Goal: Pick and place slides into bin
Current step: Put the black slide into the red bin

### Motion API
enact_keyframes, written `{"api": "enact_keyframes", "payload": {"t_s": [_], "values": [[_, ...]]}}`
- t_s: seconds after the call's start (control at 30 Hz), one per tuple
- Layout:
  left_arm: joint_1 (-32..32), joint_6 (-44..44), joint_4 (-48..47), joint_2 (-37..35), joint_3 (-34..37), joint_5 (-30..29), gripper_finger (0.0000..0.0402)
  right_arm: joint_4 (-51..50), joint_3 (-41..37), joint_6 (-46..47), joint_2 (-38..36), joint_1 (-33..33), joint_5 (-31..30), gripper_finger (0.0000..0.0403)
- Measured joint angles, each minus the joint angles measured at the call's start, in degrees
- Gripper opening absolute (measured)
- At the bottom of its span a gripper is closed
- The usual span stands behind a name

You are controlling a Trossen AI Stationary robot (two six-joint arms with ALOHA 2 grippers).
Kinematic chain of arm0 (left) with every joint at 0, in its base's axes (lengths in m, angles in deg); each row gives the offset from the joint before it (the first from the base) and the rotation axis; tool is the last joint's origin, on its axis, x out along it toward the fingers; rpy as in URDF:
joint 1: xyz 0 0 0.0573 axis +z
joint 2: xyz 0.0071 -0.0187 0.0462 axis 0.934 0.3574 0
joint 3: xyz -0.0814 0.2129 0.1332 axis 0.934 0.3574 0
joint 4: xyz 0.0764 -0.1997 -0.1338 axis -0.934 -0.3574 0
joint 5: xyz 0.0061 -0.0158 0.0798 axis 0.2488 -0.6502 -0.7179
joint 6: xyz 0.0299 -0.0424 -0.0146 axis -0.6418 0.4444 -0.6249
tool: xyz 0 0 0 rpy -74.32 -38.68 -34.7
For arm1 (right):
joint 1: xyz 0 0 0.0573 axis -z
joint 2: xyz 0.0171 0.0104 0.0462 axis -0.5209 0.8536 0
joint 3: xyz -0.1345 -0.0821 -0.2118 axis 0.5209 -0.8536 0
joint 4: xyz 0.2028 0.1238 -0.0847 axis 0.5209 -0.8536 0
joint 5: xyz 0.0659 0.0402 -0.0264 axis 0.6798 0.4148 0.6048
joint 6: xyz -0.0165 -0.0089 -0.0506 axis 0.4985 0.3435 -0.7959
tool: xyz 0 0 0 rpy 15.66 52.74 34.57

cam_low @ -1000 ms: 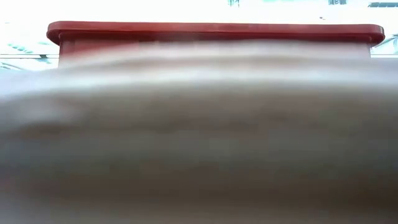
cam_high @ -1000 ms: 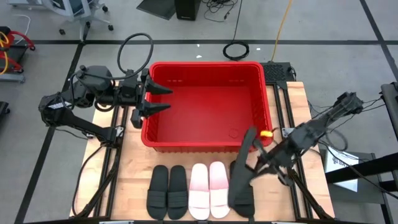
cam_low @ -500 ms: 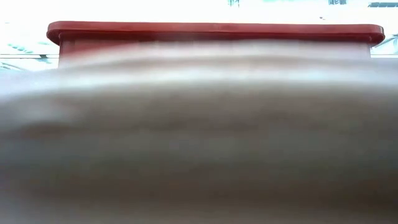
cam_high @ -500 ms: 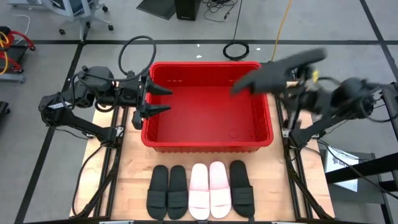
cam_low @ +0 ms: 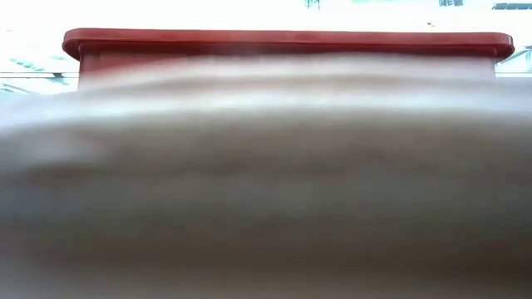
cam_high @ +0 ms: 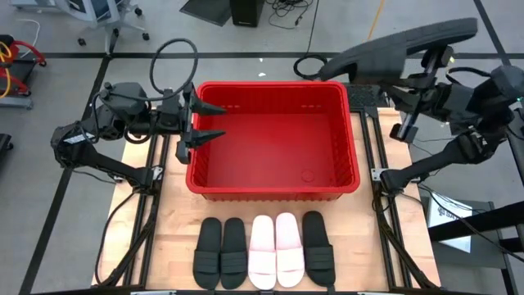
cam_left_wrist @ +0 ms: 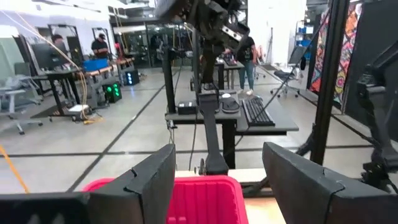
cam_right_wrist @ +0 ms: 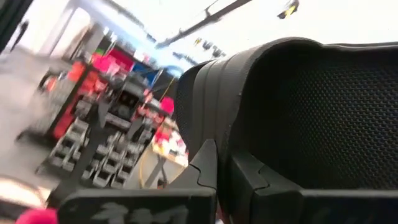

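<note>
The red bin [cam_high: 274, 135] stands at the middle of the table. Its rim also shows in the low view [cam_low: 283, 37] and the left wrist view [cam_left_wrist: 199, 196]. My right gripper [cam_high: 429, 59] is raised high over the bin's far right corner, shut on a black slide [cam_high: 397, 47], which fills the right wrist view [cam_right_wrist: 311, 106]. Two black slides [cam_high: 221, 251], two pale pink slides [cam_high: 276, 249] and one more black slide [cam_high: 318, 246] lie sole-down in a row near the table's near edge. My left gripper [cam_high: 221, 121] is open and empty, level over the bin's left rim. My right gripper pinches the black slide between its two fingers [cam_right_wrist: 208, 165] at the sole's edge beside the ribbed strap [cam_right_wrist: 214, 134]. The slide is lifted clear, high above the table. It lies roughly level, its length running left to right, and reaches out over the bin's far right corner.
The wooden table top [cam_high: 176, 217] shows between the bin and the row of slides. A pale blurred shape [cam_low: 266, 183] close to the low camera hides most of that view. Desks and people stand in the room beyond the table [cam_left_wrist: 99, 46].
My right gripper has carried the black slide up from the near right of the table, beside the row, toward the far edge. It now holds it high over the bin's far right corner. The slide has turned from lying near to far to lying left to right.
</note>
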Motion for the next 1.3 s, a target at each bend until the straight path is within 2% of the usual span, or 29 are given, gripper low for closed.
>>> {"api": "enact_keyframes", "payload": {"t_s": [0.2, 0.47, 0.77, 1.0, 1.1, 1.23, 1.3], "values": [[1.15, -3.19, 1.15, 0.00, 0.00, 0.01, 0.0241, -12.10, 10.28, 1.80, 5.53, 5.91, 0.74, 0.0000], [4.16, -5.48, 1.45, 0.00, 0.00, 0.02, 0.0241, -24.94, 17.69, 6.09, 10.84, 17.84, 8.49, 0.0000], [7.80, -6.81, 1.04, 0.00, 0.00, 0.04, 0.0241, -42.53, 20.70, 14.33, 17.39, 37.37, 32.27, 0.0000], [8.62, -6.81, 0.80, 0.00, 0.00, 0.09, 0.0241, -52.56, 20.17, 12.09, 24.26, 49.25, 43.21, 0.0000], [8.62, -6.81, 0.28, 0.00, 0.00, 0.09, 0.0241, -54.22, 19.28, 9.75, 26.50, 53.10, 52.82, 0.0000], [8.62, -6.81, -0.83, 0.00, 0.00, 0.11, 0.0241, -61.69, 19.33, 2.65, 28.62, 55.51, 56.25, 0.0000], [8.62, -6.79, -1.53, 0.00, 0.00, 0.11, 0.0241, -60.66, 17.58, 1.12, 29.00, 56.36, 57.63, 0.0000]]}}
